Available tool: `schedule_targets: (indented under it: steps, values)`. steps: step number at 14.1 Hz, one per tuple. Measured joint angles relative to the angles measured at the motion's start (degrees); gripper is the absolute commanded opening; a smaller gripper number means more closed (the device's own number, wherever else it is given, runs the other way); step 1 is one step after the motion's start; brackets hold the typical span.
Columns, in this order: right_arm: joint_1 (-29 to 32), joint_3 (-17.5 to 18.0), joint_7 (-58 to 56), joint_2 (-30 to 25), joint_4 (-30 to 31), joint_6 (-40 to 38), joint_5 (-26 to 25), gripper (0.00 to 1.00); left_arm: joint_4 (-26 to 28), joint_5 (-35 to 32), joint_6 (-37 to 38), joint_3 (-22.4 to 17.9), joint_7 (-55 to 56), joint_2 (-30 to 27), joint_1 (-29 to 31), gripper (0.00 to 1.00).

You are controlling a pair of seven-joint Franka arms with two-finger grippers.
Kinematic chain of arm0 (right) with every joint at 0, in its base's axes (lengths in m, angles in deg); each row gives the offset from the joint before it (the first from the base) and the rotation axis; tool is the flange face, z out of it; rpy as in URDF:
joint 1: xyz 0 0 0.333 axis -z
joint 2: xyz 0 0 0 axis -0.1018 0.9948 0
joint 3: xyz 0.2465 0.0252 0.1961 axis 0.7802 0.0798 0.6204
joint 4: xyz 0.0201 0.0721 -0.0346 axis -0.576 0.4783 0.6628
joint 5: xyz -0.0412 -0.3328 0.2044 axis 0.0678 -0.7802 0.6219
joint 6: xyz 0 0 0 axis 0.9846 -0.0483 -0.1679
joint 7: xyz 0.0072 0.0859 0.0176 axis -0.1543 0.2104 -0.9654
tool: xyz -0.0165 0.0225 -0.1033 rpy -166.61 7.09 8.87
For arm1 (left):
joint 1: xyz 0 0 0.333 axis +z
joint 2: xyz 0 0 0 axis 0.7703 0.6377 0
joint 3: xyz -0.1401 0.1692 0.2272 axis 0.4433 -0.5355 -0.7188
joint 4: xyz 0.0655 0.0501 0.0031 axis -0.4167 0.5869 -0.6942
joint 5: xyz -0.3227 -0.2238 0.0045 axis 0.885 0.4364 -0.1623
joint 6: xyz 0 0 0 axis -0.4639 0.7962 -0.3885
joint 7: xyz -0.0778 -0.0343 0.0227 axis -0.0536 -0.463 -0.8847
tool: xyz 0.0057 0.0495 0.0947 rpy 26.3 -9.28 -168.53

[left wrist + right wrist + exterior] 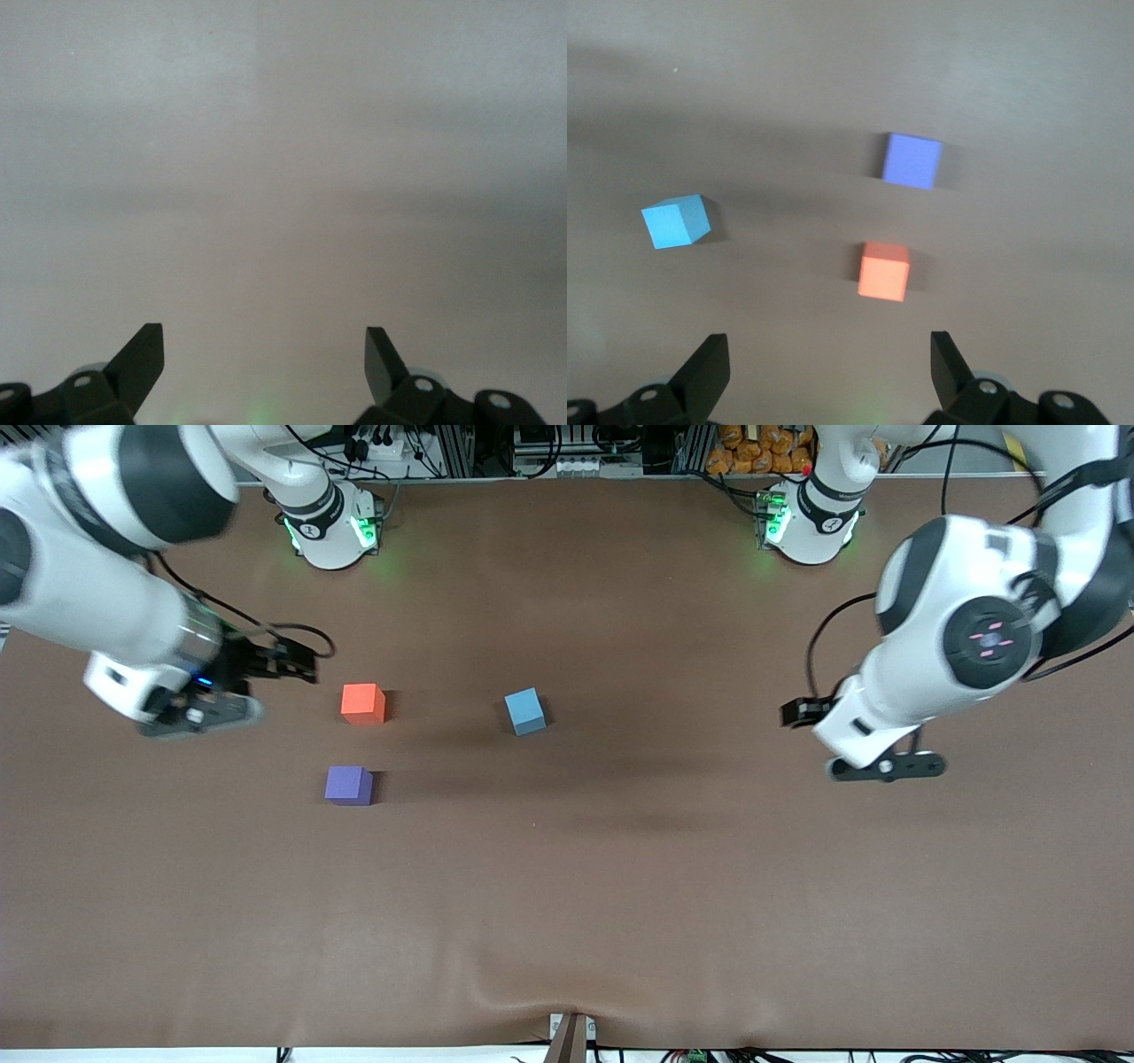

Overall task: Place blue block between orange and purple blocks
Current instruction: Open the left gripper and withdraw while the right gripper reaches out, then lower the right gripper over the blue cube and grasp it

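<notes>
The sky-blue block [525, 711] rests on the brown table near its middle, apart from the other two. The orange block [363, 703] lies toward the right arm's end, and the purple block [348, 786] sits nearer the front camera than it, with a gap between them. My right gripper [202, 710] hangs open over the table at the right arm's end, beside the orange block. Its wrist view shows the blue block [676, 221], orange block [884, 271] and purple block [912, 160] ahead of the empty right gripper [830, 354]. My left gripper [886, 766] hangs open and empty [264, 354] over bare table.
The brown table cover [567, 886] stretches wide toward the front camera, with a wrinkle at its front edge. Both arm bases [332, 527] stand along the edge farthest from the camera, with cables and clutter past that edge.
</notes>
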Motion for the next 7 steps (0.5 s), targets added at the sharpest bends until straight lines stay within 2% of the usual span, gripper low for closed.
schedule_targets:
  steps: [4, 7]
  values:
    - [-10.24, 0.17, 11.3, 5.16, 0.23, 6.54, 0.15, 1.0, 3.34, -1.04, -0.09, 0.0, -9.85, -3.78, 4.82, 1.0]
    - [-17.33, 0.22, 14.21, 10.54, 0.69, 11.88, 1.97, 1.0, 5.88, -2.18, -2.25, 0.18, -10.93, -6.42, 5.23, 1.0]
